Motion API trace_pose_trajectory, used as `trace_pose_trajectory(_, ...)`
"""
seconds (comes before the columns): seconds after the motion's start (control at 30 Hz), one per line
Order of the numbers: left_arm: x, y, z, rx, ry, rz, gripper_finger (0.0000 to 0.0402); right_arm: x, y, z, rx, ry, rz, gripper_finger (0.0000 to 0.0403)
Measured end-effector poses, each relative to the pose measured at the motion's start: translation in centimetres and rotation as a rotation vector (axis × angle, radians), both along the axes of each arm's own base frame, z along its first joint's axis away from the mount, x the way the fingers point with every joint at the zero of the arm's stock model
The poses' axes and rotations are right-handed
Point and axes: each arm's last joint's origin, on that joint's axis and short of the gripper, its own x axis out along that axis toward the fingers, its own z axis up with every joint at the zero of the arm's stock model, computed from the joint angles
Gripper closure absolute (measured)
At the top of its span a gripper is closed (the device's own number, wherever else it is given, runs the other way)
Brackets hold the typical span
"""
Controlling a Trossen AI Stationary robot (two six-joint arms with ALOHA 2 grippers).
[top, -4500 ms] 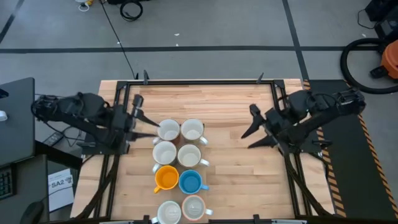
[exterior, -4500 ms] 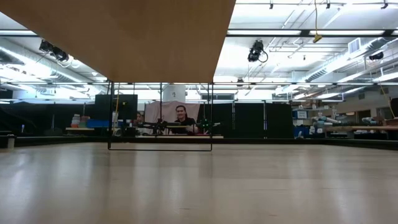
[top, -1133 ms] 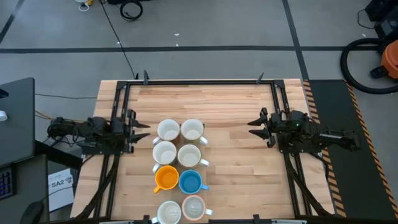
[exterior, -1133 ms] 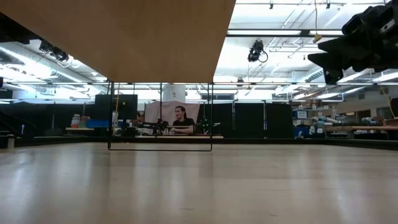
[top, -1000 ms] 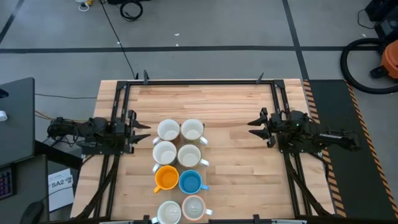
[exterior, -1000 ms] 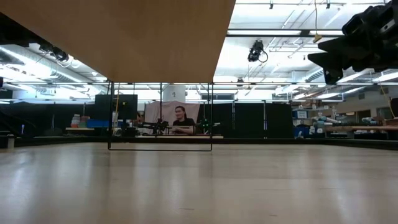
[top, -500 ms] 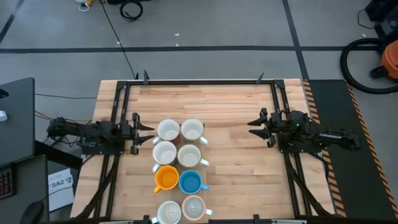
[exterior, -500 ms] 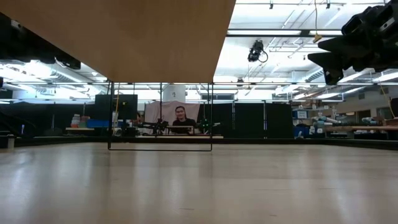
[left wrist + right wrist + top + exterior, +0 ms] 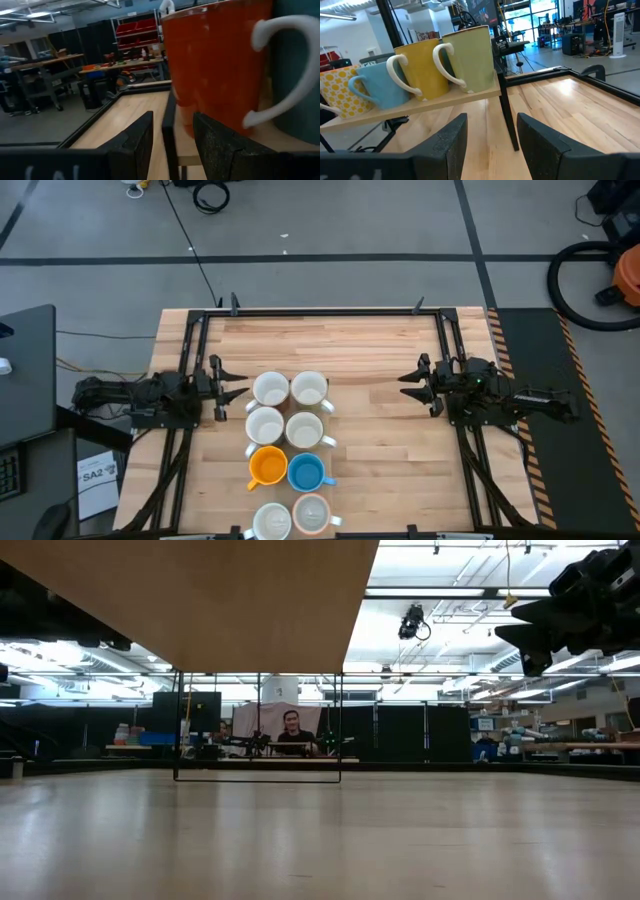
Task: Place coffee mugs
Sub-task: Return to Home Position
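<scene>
The right gripper hangs empty with its fingers apart, on a folded, level arm at its own side of the bench, aimed inward. Ahead of it, across a stretch of bare wood, is the shelf. On it the pale green mug stands nearest, then a yellow mug, a light blue mug and a spotted yellow mug farther along.

The left gripper mirrors that pose, also spread and holding nothing, but sits much closer in. A red-orange mug stands just ahead of its fingertips, not touching.

Between the two grippers, the coffee mugs fill the shelf in two neat columns. With every mug lined up and both grippers empty, the placing looks done. The tucked arms read as a parked rest pose, kept clear so nothing gets knocked.
</scene>
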Motion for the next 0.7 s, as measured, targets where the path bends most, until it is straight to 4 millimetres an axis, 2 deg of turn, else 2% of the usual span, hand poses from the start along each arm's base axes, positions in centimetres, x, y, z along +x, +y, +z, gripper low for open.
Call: trace_pose_trajectory(0.7,0.06,1.04,-0.35,0.039,0.039,-0.03,0.0257,0.0,0.0,0.0,0.0,0.0,0.0,0.0226)
